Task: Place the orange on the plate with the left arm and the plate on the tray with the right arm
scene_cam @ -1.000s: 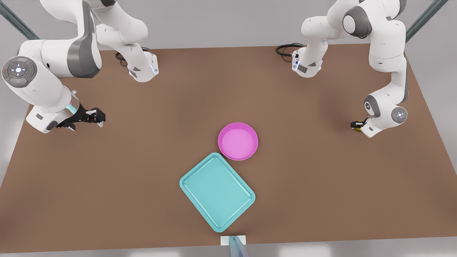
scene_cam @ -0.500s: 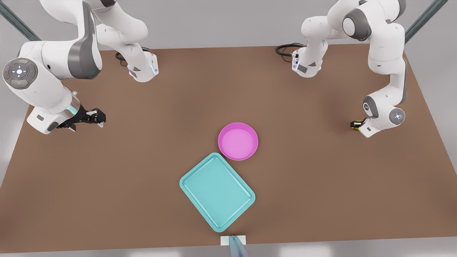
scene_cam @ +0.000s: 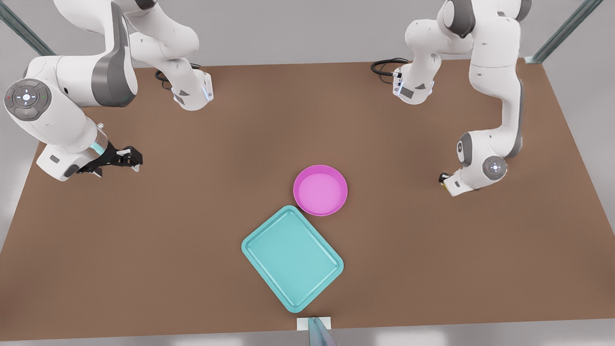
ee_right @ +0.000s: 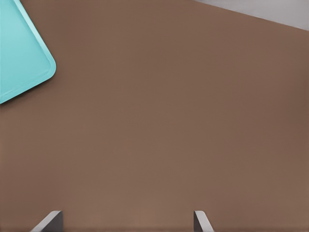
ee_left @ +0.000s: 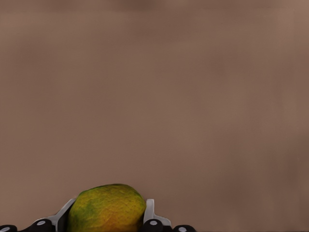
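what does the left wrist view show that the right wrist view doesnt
Only the left wrist view: the orange, clamped in the left pincer, its fingers pressed on both sides. Only the right wrist view: a corner of the tray and the right pincer, fingers wide apart and holding nothing. Both share the brown table beneath.

A brown table (scene_cam: 202,240) is filling the scene under soft even light, plain grey floor (scene_cam: 298,33) is showing beyond its far edge, and teal-grey metal struts (scene_cam: 559,31) are slanting at both far corners.
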{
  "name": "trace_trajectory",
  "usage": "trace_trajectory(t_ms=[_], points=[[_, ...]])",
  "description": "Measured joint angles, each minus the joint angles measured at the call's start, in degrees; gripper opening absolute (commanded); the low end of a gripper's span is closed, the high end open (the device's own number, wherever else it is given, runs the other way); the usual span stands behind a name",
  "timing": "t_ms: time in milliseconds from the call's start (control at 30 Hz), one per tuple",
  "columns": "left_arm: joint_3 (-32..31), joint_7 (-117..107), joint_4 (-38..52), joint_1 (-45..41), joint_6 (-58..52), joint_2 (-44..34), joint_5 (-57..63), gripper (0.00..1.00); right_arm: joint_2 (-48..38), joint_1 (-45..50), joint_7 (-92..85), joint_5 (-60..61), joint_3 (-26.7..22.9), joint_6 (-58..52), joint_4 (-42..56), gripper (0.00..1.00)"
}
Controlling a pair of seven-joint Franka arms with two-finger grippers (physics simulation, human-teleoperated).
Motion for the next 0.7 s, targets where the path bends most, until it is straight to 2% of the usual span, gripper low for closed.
trace_trajectory(t_ms=[100, 133, 200, 267, 433, 467, 600, 633, 700], points=[[-1.35, -6.91, 17.92, -15.58, -8.26, 7.17, -2.4, 0.56, 0.03, -0.01, -0.01, 0.0, 0.0, 0.0, 0.0, 1.0], [-3.6, -9.8, 23.76, -18.76, -10.58, 10.47, -3.41, 0.56, 0.13, -0.01, -0.02, 0.0, 0.0, 0.0, 0.0, 1.0], [-9.48, -16.13, 34.57, -21.83, -14.2, 17.49, -4.69, 0.56, 0.26, -0.03, -0.02, 0.01, 0.0, 0.0, -0.01, 1.0], [-11.74, -22.2, 40.29, -23.51, -16.58, 22.0, -5.42, 0.56, 0.33, -0.03, -0.02, 0.01, 0.0, 0.02, 0.0, 1.0], [-12.47, -34.73, 42.31, -23.96, -17.64, 24.27, -6.15, 0.57, 0.49, 0.01, -0.02, 0.03, 0.0, 0.04, 0.0, 1.0], [-12.5, -36.79, 42.37, -24.0, -17.7, 24.36, -6.42, 1.0, 0.51, 0.01, -0.03, 0.04, 0.0, 0.05, -0.02, 1.0], [-12.07, -43.72, 42.36, -23.83, -18.71, 23.15, -7.04, 1.0, 0.8, -0.03, -0.02, 0.87, -0.01, 0.21, -1.09, 1.0], [-9.99, -44.68, 42.43, -23.64, -20.96, 20.75, -7.08, 1.0, 1.17, -0.03, 0.01, 1.83, -0.01, 0.31, -1.77, 1.0], [1.07, -44.61, 42.81, -22.69, -28.91, 12.0, -7.16, 1.0, 4.0, 0.63, 0.09, 5.55, -0.05, 0.76, -2.71, 1.0]])
